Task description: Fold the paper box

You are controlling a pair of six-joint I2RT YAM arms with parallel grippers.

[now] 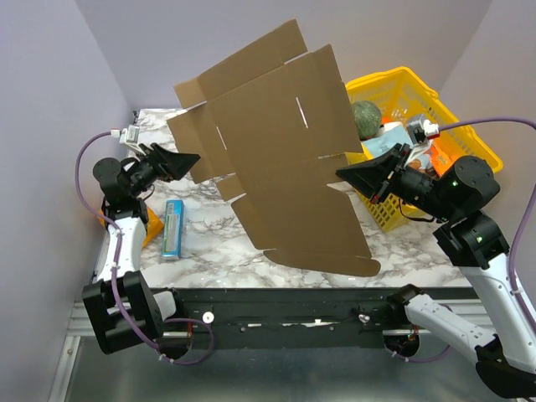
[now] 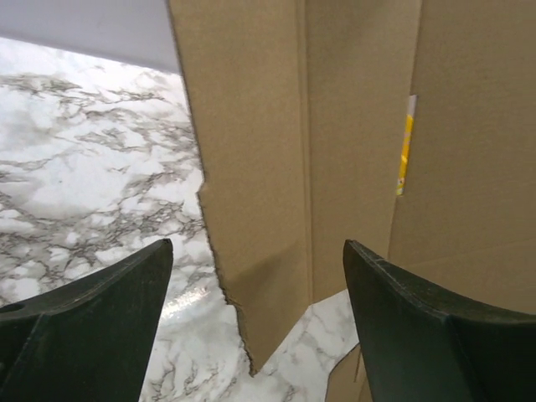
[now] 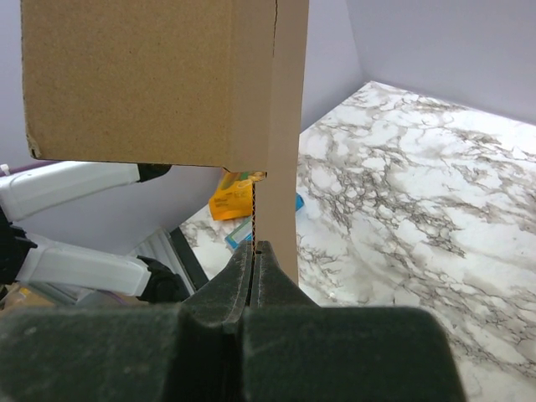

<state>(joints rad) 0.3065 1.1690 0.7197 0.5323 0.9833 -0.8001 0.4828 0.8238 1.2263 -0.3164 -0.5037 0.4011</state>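
Marble bench (image 1: pixel 209 219) is carrying a small blue-green carton (image 1: pixel 173 228) near the left. Above it the paper box (image 1: pixel 285 159) is hanging tilted, an open sheet with no wall raised, so nearly all the folding seems left. Right jaws are pinching its right edge; left jaws are gaping around a left flap, not touching. A yellow basket (image 1: pixel 389 79) is sitting far right.

No legible text, even on the blue carton (image 1: pixel 173 228).
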